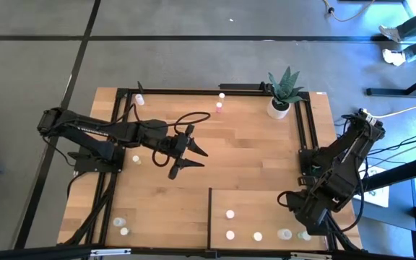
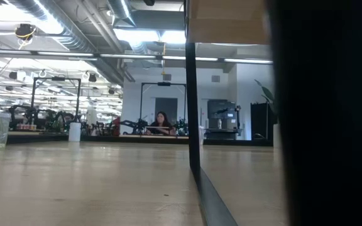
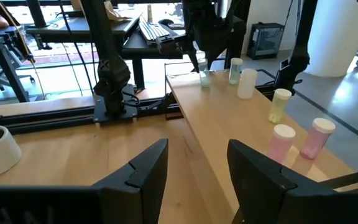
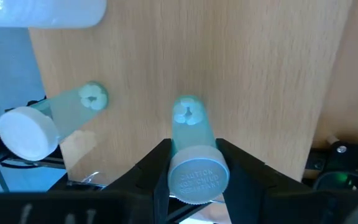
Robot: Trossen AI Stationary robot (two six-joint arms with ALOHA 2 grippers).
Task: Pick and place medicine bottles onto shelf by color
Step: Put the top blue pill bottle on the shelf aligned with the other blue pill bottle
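Note:
My right gripper (image 4: 193,147) points down over the near right corner of the shelf (image 1: 266,206) and is shut on a green medicine bottle (image 4: 189,134) with a white cap. A second green bottle (image 4: 48,121) stands right beside it. Pink (image 3: 281,143), yellow (image 3: 279,104) and white (image 3: 246,83) bottles stand in a row on the shelf. More bottles stand on the tabletop at the left (image 1: 135,159) and at the far edge (image 1: 219,110). My left gripper (image 1: 205,159) hovers open above the table's middle with nothing between its fingers. My right gripper pinches the white cap (image 4: 194,177) of the green bottle between its two fingers, which come from above and point down. The bottle hangs upright below them, its base (image 4: 188,113) toward the shelf. Whether the base rests on the shelf I cannot tell.
A white pot with a green plant (image 1: 284,97) stands at the far right corner. A black frame (image 1: 305,130) runs along the table's edges. Two bottles (image 1: 121,227) stand near the front left corner. Beyond the table, a person sits far off (image 2: 161,122).

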